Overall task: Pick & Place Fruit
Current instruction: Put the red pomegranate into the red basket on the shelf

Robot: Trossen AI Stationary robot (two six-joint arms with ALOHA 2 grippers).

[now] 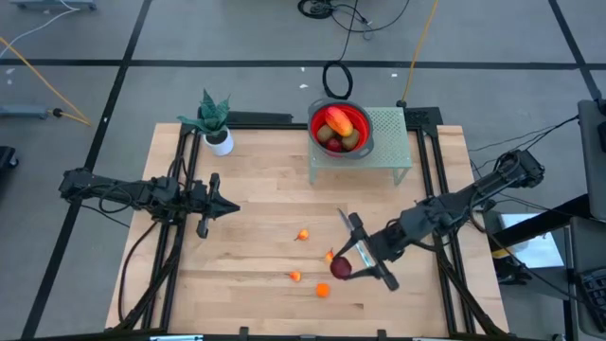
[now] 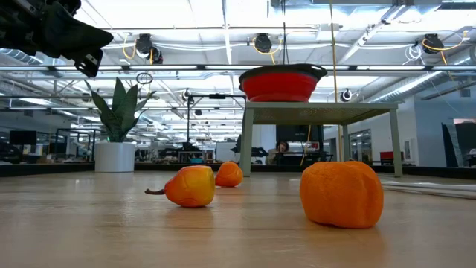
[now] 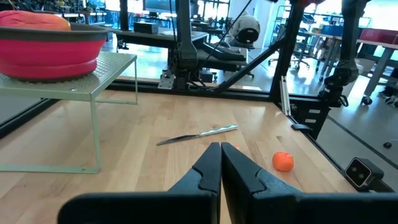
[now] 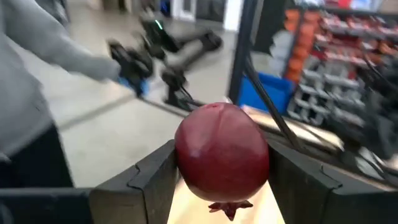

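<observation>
The right gripper (image 1: 358, 263) is working toward the five o'clock part of the wooden surface (image 1: 256, 189), its fingers (image 4: 146, 177) grasping a dark red ball (image 4: 222, 158) of fruit between them. In the right wrist view the ball is sitting squarely between the two dark fingers, its small dried crown pointing down. From above, the same ball (image 1: 341, 268) is showing at the gripper's tip, just beside a small orange piece (image 1: 329, 255).

Three more tiny orange pieces are lying loose on the surface: one (image 1: 303, 235) toward the centre, one (image 1: 295, 277) at about six o'clock, and one (image 1: 323, 290) close to the near edge. In the low view, an orange piece with a stem (image 2: 190, 186) is lying in front of another (image 2: 229, 174), and a larger-looking one (image 2: 342, 193) is resting nearest the camera.

The red bowl (image 1: 341, 128) is sitting on a pale green mesh stand (image 1: 388, 142) at one o'clock, holding an elongated red-orange piece (image 1: 336, 120) and olive-brown ovals (image 1: 326, 135). A slim knife (image 3: 198, 134) is lying flat on the surface, partly under the right arm in the high view.

The left gripper (image 1: 232, 207) is waiting at nine o'clock, its fingers (image 3: 205, 177) clenched together on nothing. A potted plant (image 1: 215, 121) is standing at eleven o'clock.
</observation>
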